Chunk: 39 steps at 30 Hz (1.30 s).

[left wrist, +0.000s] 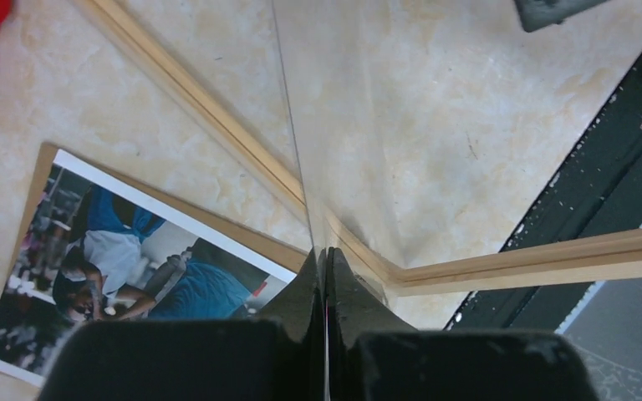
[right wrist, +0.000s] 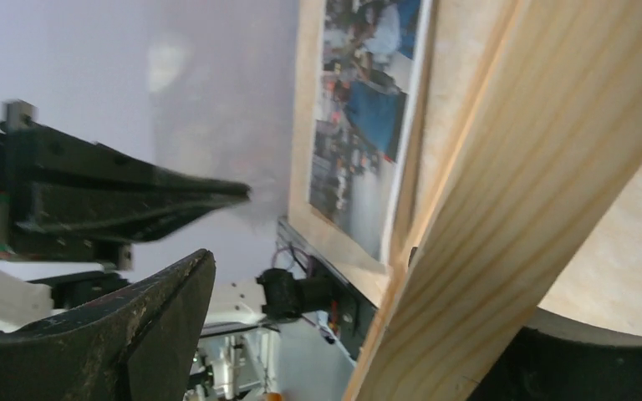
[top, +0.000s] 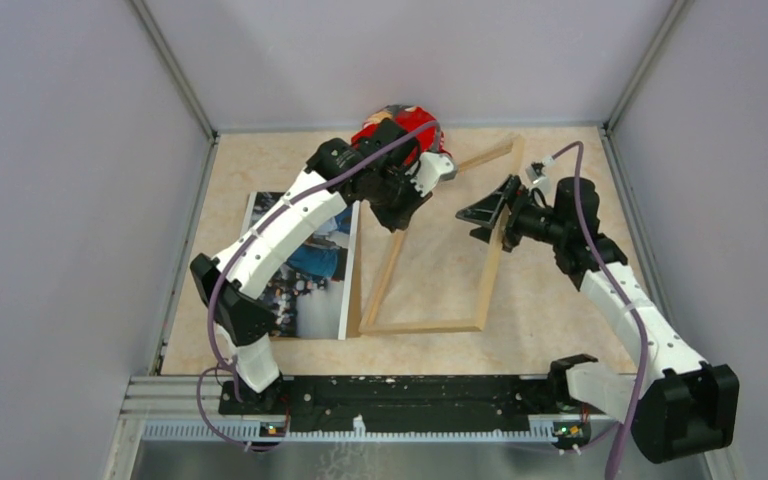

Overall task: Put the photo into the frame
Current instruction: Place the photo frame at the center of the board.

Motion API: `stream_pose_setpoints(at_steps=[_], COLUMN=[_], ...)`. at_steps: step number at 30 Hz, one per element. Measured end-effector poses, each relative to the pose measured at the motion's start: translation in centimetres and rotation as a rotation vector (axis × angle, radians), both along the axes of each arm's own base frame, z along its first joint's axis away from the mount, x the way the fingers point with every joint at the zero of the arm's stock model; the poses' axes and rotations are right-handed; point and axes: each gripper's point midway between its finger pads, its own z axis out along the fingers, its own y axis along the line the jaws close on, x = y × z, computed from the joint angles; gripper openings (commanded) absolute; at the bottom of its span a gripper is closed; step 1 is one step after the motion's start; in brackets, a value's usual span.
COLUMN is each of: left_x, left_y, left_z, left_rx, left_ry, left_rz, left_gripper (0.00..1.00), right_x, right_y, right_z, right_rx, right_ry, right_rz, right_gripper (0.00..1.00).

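Note:
The photo (top: 312, 262) lies flat on a brown backing board (top: 354, 290) at the left, and also shows in the left wrist view (left wrist: 117, 259) and the right wrist view (right wrist: 368, 109). The light-wood frame (top: 490, 270) is tilted up over the middle of the table. My left gripper (top: 397, 222) is over the frame's left bar, shut on the edge of a thin clear pane (left wrist: 334, 150) that stands up from the jaws (left wrist: 326, 255). My right gripper (top: 480, 215) is open at the frame's right bar (right wrist: 535, 167), which runs between its fingers (right wrist: 142, 326).
A red object (top: 400, 125) lies at the back of the table behind the left arm. Grey walls close in the left, back and right sides. The black base rail (top: 410, 390) runs along the near edge.

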Motion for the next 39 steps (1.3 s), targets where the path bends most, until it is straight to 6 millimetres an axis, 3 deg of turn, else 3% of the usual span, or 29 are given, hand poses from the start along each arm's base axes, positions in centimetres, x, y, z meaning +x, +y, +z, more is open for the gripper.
stream_pose_setpoints(at_steps=[6,12,19,23,29,32,39], left_x=[1.4,2.9,5.1,6.1,6.3,6.4,7.0], left_y=[0.5,0.8,2.0,3.2,5.7,6.3,6.6], left_z=[0.7,3.7,6.5,9.3,14.5,16.0,14.7], left_rx=[0.015,-0.011,0.007,-0.011,-0.064,-0.088,-0.047], left_ry=[-0.061,-0.164,-0.323,-0.452,-0.636,-0.686,-0.696], left_rz=[0.047,0.078,0.125,0.167,0.241,0.267,0.280], left_gripper=[0.00,0.00,0.00,0.00,0.00,0.00,0.00], right_x=[-1.9,-3.7,-4.1,-3.9,-3.5,-3.1,-2.0], right_y=[-2.0,-3.3,-5.5,-7.1,-8.9,-8.9,-10.7], right_z=[-3.4,-6.4,-9.3,-11.2,-15.0,-16.7,-20.3], right_rx=[-0.128,-0.241,-0.390,-0.492,-0.669,-0.768,-0.963], right_ry=[0.062,0.127,0.180,0.214,0.300,0.327,0.373], right_rz=[-0.001,0.001,-0.064,-0.108,-0.121,-0.095,-0.120], right_gripper=[0.85,0.80,0.53,0.44,0.46,0.46,0.46])
